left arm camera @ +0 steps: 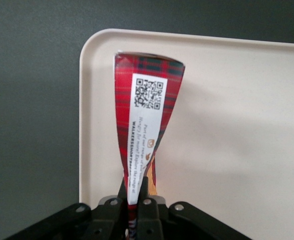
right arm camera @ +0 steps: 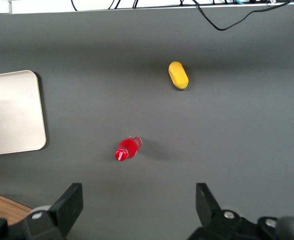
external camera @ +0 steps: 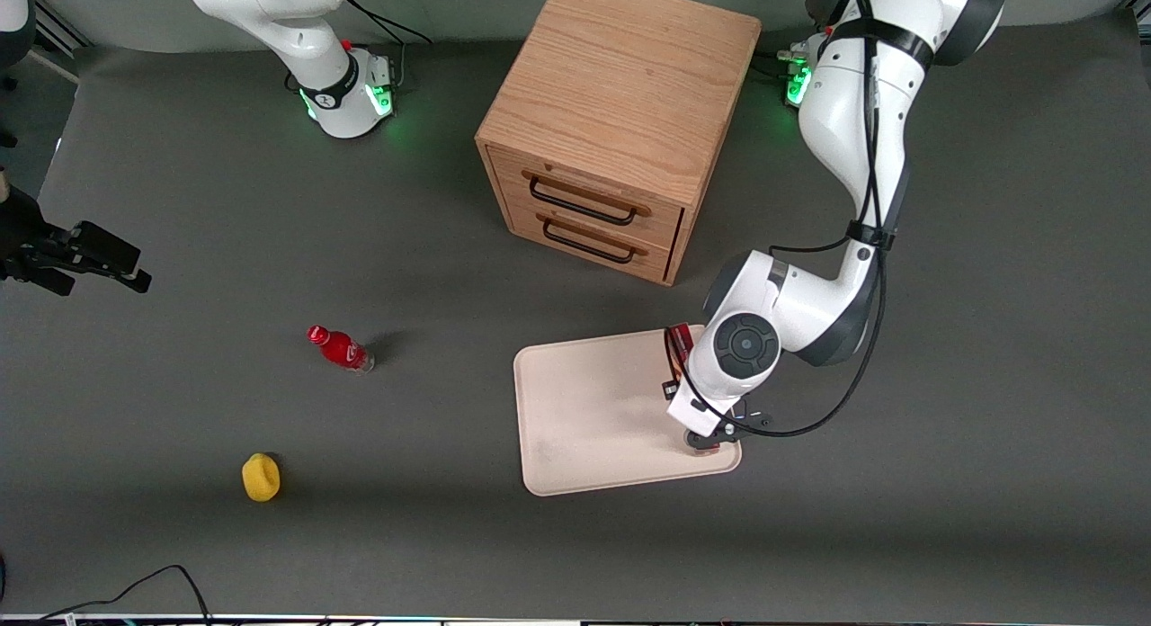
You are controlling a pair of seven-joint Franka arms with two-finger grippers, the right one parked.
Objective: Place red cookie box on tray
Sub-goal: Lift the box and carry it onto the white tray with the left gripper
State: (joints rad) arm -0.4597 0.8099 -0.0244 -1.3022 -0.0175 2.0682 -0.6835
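Note:
The red cookie box (left arm camera: pixel 147 110) has a tartan pattern and a white label patch with a QR code. My left gripper (left arm camera: pixel 135 192) is shut across its middle. The box hangs over the cream-white tray (left arm camera: pixel 237 125), near one rounded corner. I cannot tell whether the box touches the tray. In the front view the gripper (external camera: pixel 710 437) is above the edge of the tray (external camera: pixel 593 410) toward the working arm's end. Only a red sliver of the box (external camera: pixel 682 338) shows beside the wrist.
A wooden two-drawer cabinet (external camera: pixel 611 131) stands farther from the front camera than the tray. A small red bottle (external camera: pixel 340 348) and a yellow object (external camera: pixel 261 476) lie toward the parked arm's end of the table. A cable (external camera: pixel 135 590) lies at the near edge.

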